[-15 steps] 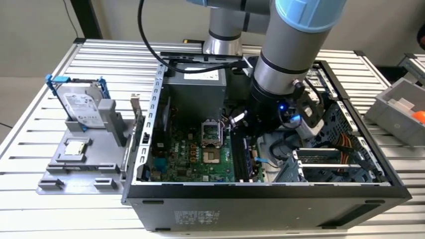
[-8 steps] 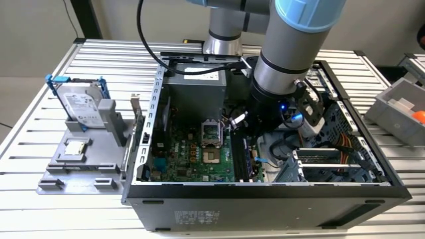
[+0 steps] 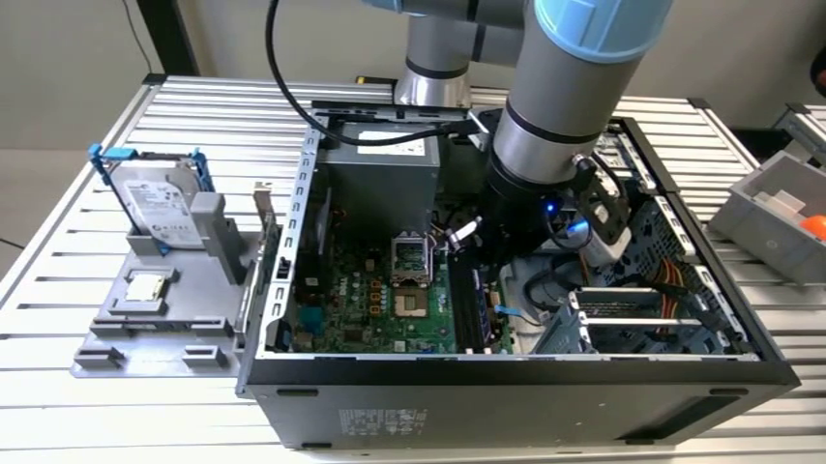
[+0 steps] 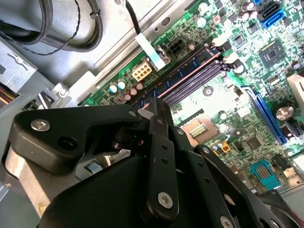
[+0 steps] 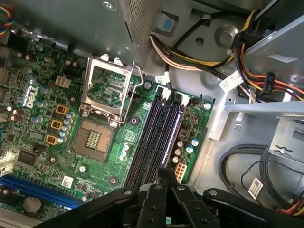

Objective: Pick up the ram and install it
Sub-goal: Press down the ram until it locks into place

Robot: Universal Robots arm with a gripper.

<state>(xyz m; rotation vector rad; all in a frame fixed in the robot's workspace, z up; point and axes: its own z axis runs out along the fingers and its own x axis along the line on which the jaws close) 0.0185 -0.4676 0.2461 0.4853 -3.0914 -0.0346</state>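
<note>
I have the gripper down inside the open computer case, directly over the memory slots beside the processor socket. Its fingers are pinched nearly together. The ram lies in the slot beneath them; I cannot tell whether the fingers grip it.

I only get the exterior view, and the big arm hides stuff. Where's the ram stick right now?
Observer: In the second wrist view, the ram stands in the edge slot of a row on the green board.
Operator: Is the gripper near it?
Observer: Yes. In the first wrist view, the gripper sits right at one end of the memory slots.
Operator: Are the other slots full?
Observer: No, the ones beside the ram look empty.
</note>
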